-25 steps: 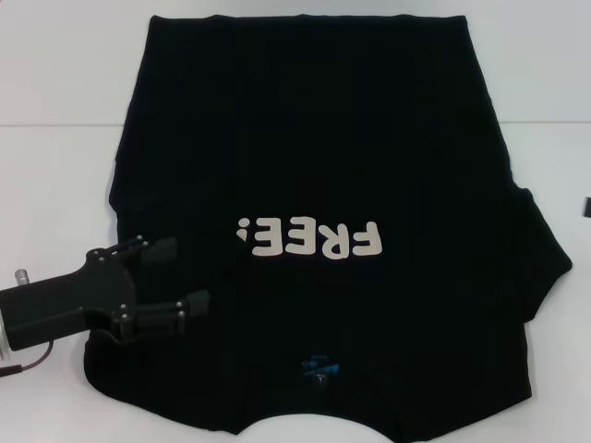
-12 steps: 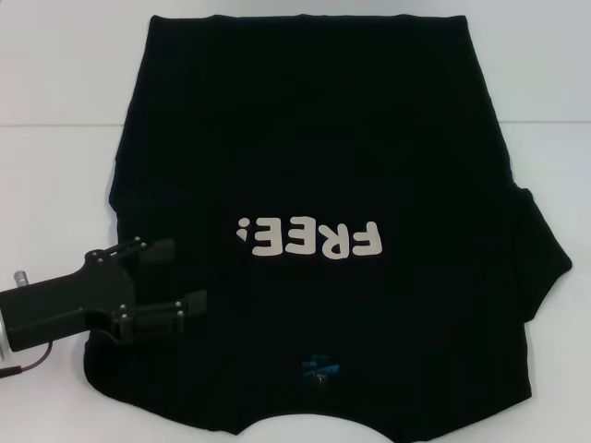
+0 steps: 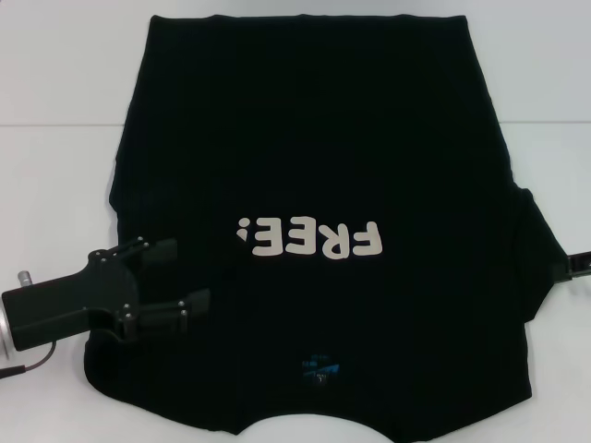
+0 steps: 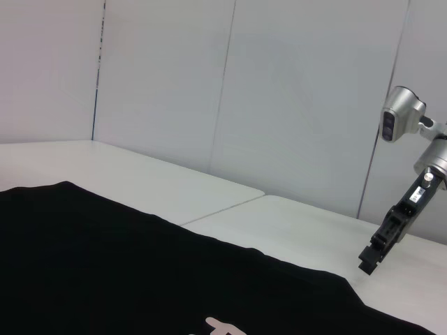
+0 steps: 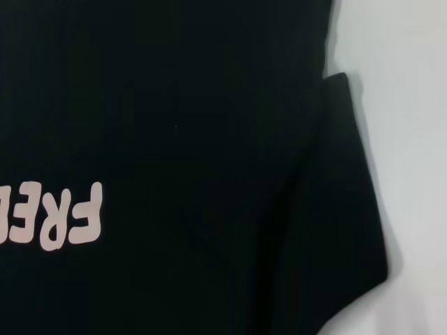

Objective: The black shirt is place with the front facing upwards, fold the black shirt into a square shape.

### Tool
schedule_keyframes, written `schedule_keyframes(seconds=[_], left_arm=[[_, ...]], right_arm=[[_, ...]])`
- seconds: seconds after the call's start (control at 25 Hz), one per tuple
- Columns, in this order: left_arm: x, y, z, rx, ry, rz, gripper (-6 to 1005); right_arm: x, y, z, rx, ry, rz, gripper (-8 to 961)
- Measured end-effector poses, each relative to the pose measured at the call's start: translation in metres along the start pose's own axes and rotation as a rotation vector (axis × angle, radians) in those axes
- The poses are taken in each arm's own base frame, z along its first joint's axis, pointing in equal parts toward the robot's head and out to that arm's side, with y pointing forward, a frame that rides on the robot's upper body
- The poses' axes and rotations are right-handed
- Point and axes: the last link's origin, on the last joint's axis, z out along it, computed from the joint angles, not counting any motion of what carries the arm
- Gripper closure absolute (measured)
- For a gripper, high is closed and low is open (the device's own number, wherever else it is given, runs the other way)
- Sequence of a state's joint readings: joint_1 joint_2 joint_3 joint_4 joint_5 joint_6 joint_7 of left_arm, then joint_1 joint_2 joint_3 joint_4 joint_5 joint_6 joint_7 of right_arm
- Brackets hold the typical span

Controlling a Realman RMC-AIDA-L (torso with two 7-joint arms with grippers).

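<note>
The black shirt (image 3: 314,138) lies flat on the white table (image 3: 55,185), front up, with the cream letters "FREE!" (image 3: 309,238) and a small blue neck label (image 3: 319,367) toward the near edge. My left gripper (image 3: 175,277) hovers open over the shirt's near-left shoulder area, nothing between its fingers. At the right edge, just the tip of my right gripper (image 3: 577,263) shows beside the right sleeve (image 3: 540,268). The left wrist view shows the right gripper (image 4: 374,255) hanging above the table past the shirt (image 4: 140,279). In the right wrist view I see the shirt (image 5: 174,105) and its sleeve (image 5: 342,209).
White table surface (image 3: 545,74) surrounds the shirt on the left, right and far sides. A seam line (image 3: 55,125) runs across the table. Pale wall panels (image 4: 293,105) stand behind the table. The shirt's collar reaches the near edge of the head view.
The right gripper's tip has come into view at the right edge beside the sleeve. The left gripper has barely shifted and stays open over the shirt.
</note>
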State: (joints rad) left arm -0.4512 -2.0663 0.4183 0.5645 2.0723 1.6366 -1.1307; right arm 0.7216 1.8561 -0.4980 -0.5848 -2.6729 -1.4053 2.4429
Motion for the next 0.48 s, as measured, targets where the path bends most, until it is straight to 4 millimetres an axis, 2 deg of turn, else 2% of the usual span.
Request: schedule_keyframes(seconds=[0.16, 0.4, 0.48], left_arm=[[0.000, -0.001, 0.001, 0.003, -0.004, 0.001, 49], [-0.001, -0.001, 0.001, 0.004, -0.005, -0.001, 49], [-0.001, -0.001, 0.001, 0.005, -0.005, -0.001, 49]], right_arm=[[-0.001, 0.003, 0.004, -0.006, -0.008, 0.002, 48], [-0.005, 0.010, 0.013, -0.005, -0.013, -0.014, 153], [-0.006, 0.012, 0.015, -0.007, -0.014, -0.017, 159]])
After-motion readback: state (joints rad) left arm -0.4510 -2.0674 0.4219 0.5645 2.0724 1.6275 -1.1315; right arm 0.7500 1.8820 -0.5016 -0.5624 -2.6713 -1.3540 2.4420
